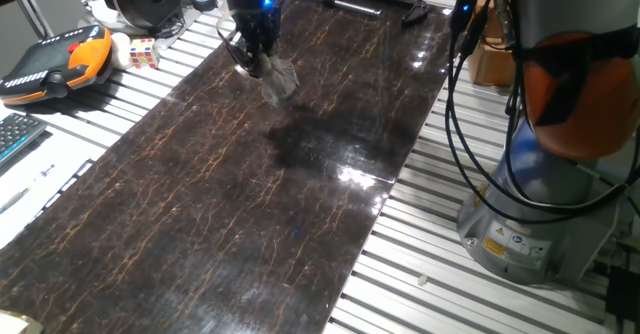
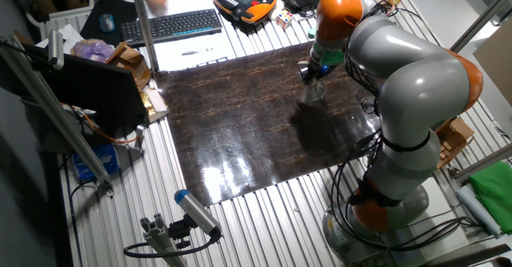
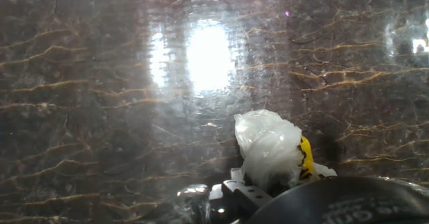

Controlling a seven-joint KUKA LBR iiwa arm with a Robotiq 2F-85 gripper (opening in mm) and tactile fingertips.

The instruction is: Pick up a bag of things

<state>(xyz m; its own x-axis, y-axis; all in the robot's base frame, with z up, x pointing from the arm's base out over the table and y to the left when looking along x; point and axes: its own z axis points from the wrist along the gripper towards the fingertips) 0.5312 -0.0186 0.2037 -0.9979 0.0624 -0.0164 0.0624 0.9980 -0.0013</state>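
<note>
Your gripper [image 2: 314, 73] hangs over the far part of the dark marble-patterned mat [image 2: 240, 131], with the clear bag of things [image 2: 313, 90] dangling from it above the mat.

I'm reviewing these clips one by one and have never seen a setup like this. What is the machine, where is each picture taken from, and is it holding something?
The grey and orange machine is a robot arm. At its end sits a two-fingered tool for grasping. Two pictures come from fixed cameras on different sides of the table; the third comes from a camera on the hand itself, looking along the fingers at the dark marbled mat. The tool is shut on a small clear, wrinkly bag of things, which looks lifted off the mat; up close its contents look whitish, with a bit of yellow. Beside the mat lie an orange and black control pad, a small multicoloured cube and a keyboard.
</note>
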